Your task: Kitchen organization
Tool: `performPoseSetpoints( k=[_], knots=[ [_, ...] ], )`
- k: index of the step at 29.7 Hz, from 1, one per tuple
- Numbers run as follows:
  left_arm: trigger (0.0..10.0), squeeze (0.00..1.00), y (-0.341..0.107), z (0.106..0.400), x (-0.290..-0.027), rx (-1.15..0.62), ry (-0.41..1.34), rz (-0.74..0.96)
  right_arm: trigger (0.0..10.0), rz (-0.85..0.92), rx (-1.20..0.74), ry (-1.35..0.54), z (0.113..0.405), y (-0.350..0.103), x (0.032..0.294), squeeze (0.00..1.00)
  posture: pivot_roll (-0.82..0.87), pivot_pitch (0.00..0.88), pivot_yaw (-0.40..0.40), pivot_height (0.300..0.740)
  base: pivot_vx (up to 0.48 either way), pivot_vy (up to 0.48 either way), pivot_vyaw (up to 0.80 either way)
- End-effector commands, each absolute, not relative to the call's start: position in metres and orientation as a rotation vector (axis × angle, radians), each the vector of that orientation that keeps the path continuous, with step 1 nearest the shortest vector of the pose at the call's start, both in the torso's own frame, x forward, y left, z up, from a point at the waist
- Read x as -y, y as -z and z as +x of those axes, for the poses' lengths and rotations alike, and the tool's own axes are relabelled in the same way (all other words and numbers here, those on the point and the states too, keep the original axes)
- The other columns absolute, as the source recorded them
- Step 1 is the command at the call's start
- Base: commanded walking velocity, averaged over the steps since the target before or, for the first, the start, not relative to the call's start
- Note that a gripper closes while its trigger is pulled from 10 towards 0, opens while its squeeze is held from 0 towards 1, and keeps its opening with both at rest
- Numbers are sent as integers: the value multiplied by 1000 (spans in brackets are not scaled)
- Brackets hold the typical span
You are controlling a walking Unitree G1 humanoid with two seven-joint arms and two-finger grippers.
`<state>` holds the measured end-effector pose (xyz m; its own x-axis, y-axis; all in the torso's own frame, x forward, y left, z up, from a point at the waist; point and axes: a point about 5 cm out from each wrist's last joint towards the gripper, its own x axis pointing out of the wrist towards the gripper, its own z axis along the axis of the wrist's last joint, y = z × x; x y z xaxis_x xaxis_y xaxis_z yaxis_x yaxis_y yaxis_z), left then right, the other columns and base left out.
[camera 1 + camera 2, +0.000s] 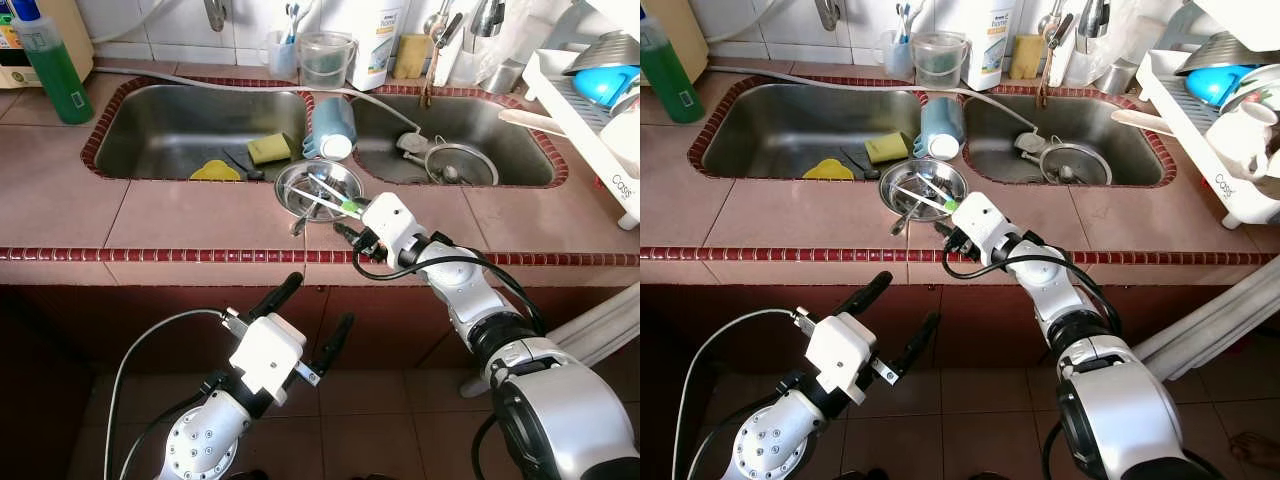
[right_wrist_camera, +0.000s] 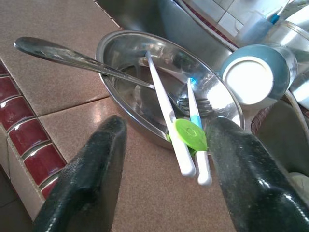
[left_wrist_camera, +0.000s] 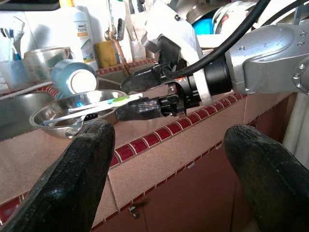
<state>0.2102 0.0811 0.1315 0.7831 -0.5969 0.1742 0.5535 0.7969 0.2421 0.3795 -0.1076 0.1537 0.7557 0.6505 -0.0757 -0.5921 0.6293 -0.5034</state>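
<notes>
While the left pincer (image 1: 305, 322) hangs low in front of the dark cabinet below the tiled desk (image 1: 190, 215), its black fingers spread wide and grasping nothing, the right pincer (image 2: 164, 169) reaches over the red-tiled front edge toward a small steel bowl (image 1: 318, 187). The bowl sits on the desk in front of the divider between the two basins of the sink (image 1: 180, 125). Across it lie two white utensils joined by a green disc (image 2: 190, 134), perhaps training chopsticks, though the view does not settle that. Their near ends stick out past the bowl's rim and sit in the gap between the right pincer's two fingers, which stand apart on either side and do not appear to press on them. A fork (image 2: 190, 105) rests inside the bowl, and a metal handle (image 2: 63, 56) sticks out over the rim toward the desk's front edge.

Just behind the bowl a blue cup (image 1: 331, 125) lies on its side at the sink's edge. A yellow sponge (image 1: 268, 148) lies in the left basin, a strainer (image 1: 460, 165) in the right one. A green bottle (image 1: 48, 62) stands at the far left of the desk, and a white dish rack (image 1: 585, 110) at the right.
</notes>
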Motion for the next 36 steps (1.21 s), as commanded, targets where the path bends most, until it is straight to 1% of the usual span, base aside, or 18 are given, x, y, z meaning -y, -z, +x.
performPoseSetpoints(
  k=[1,5,7,8,9,10,11,27,35,36],
  knots=[
    [10000,0,-135,209,-77,259,636,182,10000,-553,96,-722,380,-152,113,1000,-97,163,-71,740,0,0,0],
    [10000,0,-134,208,-76,260,639,182,10000,-570,94,-719,379,-151,114,1000,-99,158,-71,740,0,0,0],
    [10000,0,-134,208,-76,260,640,180,10000,-615,103,-707,379,-151,115,1000,-99,158,-71,740,0,0,0],
    [10000,0,-135,209,-75,261,641,179,10000,-641,107,-698,379,-150,116,600,-99,158,-71,740,0,0,0],
    [10000,0,-135,209,-75,262,642,180,10000,-654,108,-696,379,-150,117,78,-99,152,-70,740,0,0,0],
    [10000,0,-135,209,-75,263,643,180,10000,-661,108,-696,379,-150,117,78,-100,149,-70,740,0,0,0],
    [10000,0,-135,209,-75,263,645,180,10000,-662,103,-696,379,-148,118,0,-100,149,-70,740,0,0,0],
    [10000,0,-134,208,-71,267,657,173,10000,-734,96,-627,380,-147,129,0,-111,140,-67,740,0,0,0],
    [10000,0,-134,208,-72,266,661,175,10000,-739,95,-612,380,-147,131,0,-111,140,-61,740,0,0,0],
    [10000,0,-134,208,-72,267,661,175,9725,-739,95,-611,380,-147,131,0,-111,140,-61,740,0,0,0]
  ],
)
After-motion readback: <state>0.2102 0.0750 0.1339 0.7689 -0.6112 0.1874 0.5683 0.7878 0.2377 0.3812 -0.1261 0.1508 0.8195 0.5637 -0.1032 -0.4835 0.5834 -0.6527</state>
